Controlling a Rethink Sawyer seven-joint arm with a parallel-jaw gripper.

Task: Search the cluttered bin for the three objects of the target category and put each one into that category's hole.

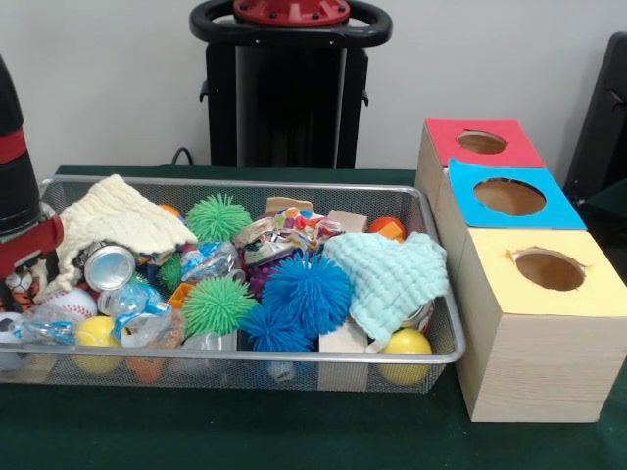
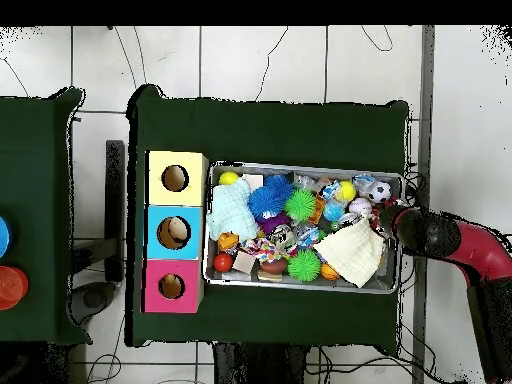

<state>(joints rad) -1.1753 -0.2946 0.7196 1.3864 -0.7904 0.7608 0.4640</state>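
The gripper (image 2: 388,222) hangs low over the basket (image 1: 245,185)'s end, right beside a cream cloth (image 1: 113,220); I can't tell its opening or hold.

Even, bright indoor light, soft shadows under the wire basket (image 1: 245,377), glare on a crushed can (image 1: 108,266), slightly soft focus

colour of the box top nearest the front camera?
Yellow, on the yellow-topped box; clearest in the front view.
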